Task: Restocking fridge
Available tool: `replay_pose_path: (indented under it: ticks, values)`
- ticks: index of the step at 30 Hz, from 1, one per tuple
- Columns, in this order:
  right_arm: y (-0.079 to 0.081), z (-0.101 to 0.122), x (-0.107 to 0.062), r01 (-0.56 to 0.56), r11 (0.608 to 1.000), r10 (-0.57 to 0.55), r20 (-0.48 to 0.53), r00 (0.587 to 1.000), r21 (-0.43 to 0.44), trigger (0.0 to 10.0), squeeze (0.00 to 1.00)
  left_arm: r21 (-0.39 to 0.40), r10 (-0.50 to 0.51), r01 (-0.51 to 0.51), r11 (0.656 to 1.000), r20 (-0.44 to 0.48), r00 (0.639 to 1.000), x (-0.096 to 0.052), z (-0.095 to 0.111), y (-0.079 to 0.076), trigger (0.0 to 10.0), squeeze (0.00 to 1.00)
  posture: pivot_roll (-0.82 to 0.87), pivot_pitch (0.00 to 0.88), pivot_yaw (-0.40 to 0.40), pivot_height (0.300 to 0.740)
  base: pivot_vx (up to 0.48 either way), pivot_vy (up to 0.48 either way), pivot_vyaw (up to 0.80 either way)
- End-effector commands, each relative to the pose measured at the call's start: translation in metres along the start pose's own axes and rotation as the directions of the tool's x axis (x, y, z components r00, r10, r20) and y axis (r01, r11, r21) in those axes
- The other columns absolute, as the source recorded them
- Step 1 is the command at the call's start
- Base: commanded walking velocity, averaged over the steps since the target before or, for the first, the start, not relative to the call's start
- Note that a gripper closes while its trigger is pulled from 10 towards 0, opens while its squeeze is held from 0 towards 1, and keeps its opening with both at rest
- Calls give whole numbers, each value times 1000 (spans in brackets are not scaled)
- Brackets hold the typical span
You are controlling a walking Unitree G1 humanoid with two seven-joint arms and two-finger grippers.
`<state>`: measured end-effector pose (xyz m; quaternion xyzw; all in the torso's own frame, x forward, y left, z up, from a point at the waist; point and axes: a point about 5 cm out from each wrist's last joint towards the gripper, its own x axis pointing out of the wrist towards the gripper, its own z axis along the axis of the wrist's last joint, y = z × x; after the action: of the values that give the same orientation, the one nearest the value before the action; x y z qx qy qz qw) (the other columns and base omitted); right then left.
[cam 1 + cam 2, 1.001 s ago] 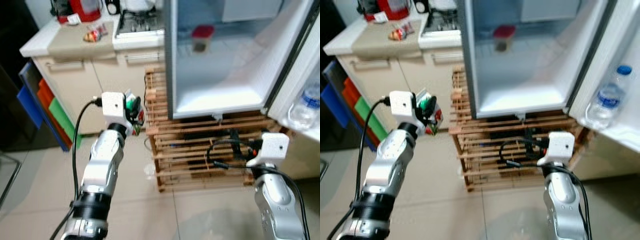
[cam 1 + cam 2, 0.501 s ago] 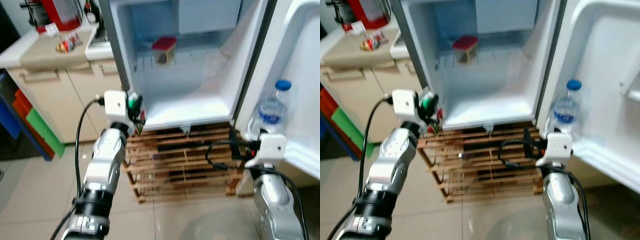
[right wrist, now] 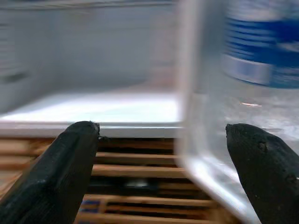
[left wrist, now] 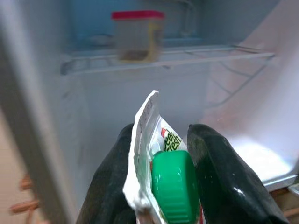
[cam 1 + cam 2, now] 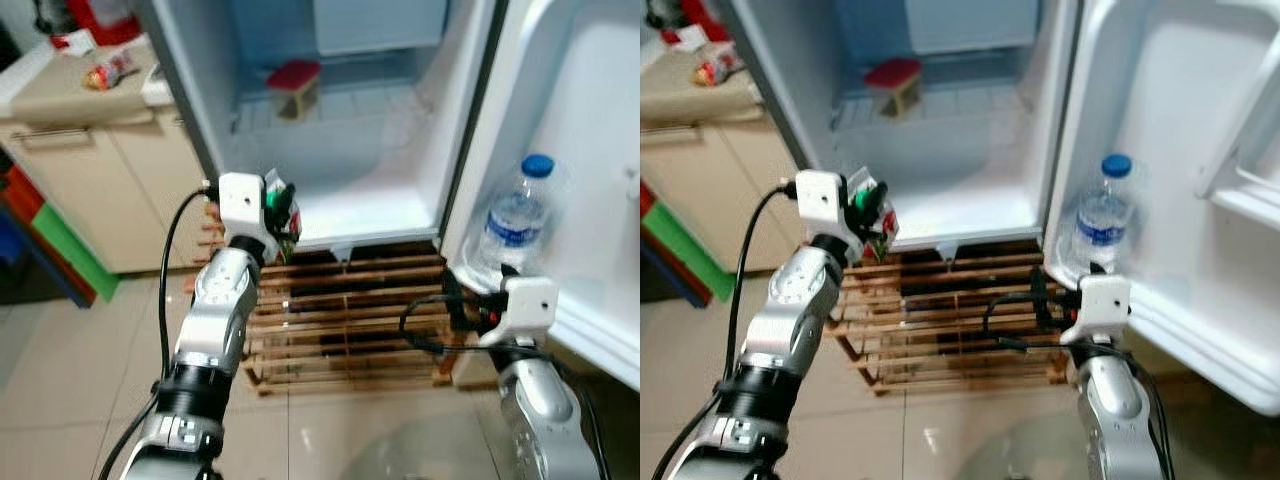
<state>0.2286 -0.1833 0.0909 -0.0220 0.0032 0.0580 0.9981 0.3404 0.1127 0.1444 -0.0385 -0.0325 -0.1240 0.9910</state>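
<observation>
My left gripper (image 5: 283,213) is shut on a white pouch with a green screw cap (image 4: 164,179), held upright between its two black fingers (image 4: 212,177). It hovers just in front of the lower left corner of the open fridge (image 5: 360,190). On the wire shelf inside stands a red-lidded container (image 5: 295,84). My right gripper (image 3: 168,172) is open and holds nothing; it is low, in front of the wooden rack, just below the door shelf. A water bottle with a blue cap (image 5: 514,226) stands in that door shelf.
The fridge rests on a slatted wooden rack (image 5: 345,325). Its open door (image 5: 600,160) juts out on the right, close to my right arm. A beige counter and cabinet (image 5: 90,150) with a snack packet (image 5: 108,72) stand on the left. Tiled floor lies below.
The whole view has swung toward the open fridge and drawn nearer. My left gripper with the pouch now stands at the fridge's lower opening instead of left of the cabinet side.
</observation>
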Motion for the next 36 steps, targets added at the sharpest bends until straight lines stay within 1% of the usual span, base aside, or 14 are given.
replay_pose_path:
  ticks: [1,6,9,11,13,16,20,22,25,26,28,30,33,36]
  values:
    - [-1,2,-5,-18,1000,18,-4,1000,12,10000,0,18,-12,12,1000,25,1000,6,8,0,10000,0,-223,0,119,740,0,0,0]
    - [-6,4,-12,-13,1000,13,-1,1000,22,10000,0,14,-10,10,1000,14,1000,10,6,2,10000,0,-236,0,121,740,0,0,0]
    - [0,8,-15,-63,997,63,8,998,32,10000,0,1,-13,13,1000,10,1000,19,5,3,10000,0,-238,0,113,740,0,0,0]
    - [3,10,-16,-94,995,94,9,996,33,10000,0,8,-15,15,1000,14,1000,24,6,3,10000,0,-238,0,111,740,0,0,0]
    - [7,13,-17,-133,990,133,9,991,35,10000,0,7,-11,11,1000,12,1000,34,8,1,10000,0,-242,0,108,740,0,0,0]
    - [8,15,-16,-144,989,144,10,990,27,10000,0,0,-17,17,1000,13,1000,38,9,1,10000,0,-248,0,111,740,0,0,0]
    - [11,20,-21,-142,989,142,9,990,30,10000,0,-12,-5,5,1000,16,1000,45,10,1,10000,0,-264,2,117,740,0,0,0]
    - [13,22,-31,-142,989,142,1,990,34,10000,0,1,0,0,1000,23,1000,47,11,-1,10000,0,-291,53,121,740,0,0,0]
    - [15,23,-41,-125,991,126,-23,992,37,10000,0,-12,27,-27,1000,9,1000,50,9,0,10000,0,-309,79,120,740,0,0,0]
    - [17,25,-48,-121,992,122,-32,992,31,10000,0,-17,47,-47,999,2,999,51,8,1,10000,0,-343,126,114,740,0,0,0]
    - [19,29,-61,-121,992,122,-45,991,20,10000,0,-15,69,-69,997,-1,998,51,6,1,10000,0,-360,146,107,740,0,0,0]
    - [19,35,-71,-119,993,119,-55,991,14,10000,0,-28,80,-80,996,2,997,52,7,2,10000,0,-389,183,98,740,0,0,0]
    - [17,40,-77,-101,995,101,-66,993,7,10000,0,-51,75,-74,996,11,997,53,9,3,10000,0,-400,193,93,740,0,0,0]
    - [10,47,-80,-46,999,46,-53,998,-8,10000,0,-23,23,-22,999,52,998,48,8,0,10000,0,-398,200,93,740,0,0,0]
